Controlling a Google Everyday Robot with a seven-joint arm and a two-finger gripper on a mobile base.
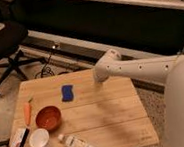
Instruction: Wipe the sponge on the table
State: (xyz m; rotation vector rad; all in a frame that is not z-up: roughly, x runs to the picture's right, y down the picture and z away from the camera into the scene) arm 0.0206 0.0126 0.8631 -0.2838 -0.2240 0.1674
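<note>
The blue sponge [67,92] lies flat on the light-wood table [110,111], in its far middle part. My white arm reaches in from the right, and the gripper [98,79] hangs over the table's far edge, to the right of the sponge and apart from it. Nothing is seen held in it.
On the table's left side lie an orange carrot [27,111], a red bowl [48,117], a white cup [39,139], a flat packet [17,143] and a lying bottle [77,145]. A black office chair [1,44] stands on the floor at the back left.
</note>
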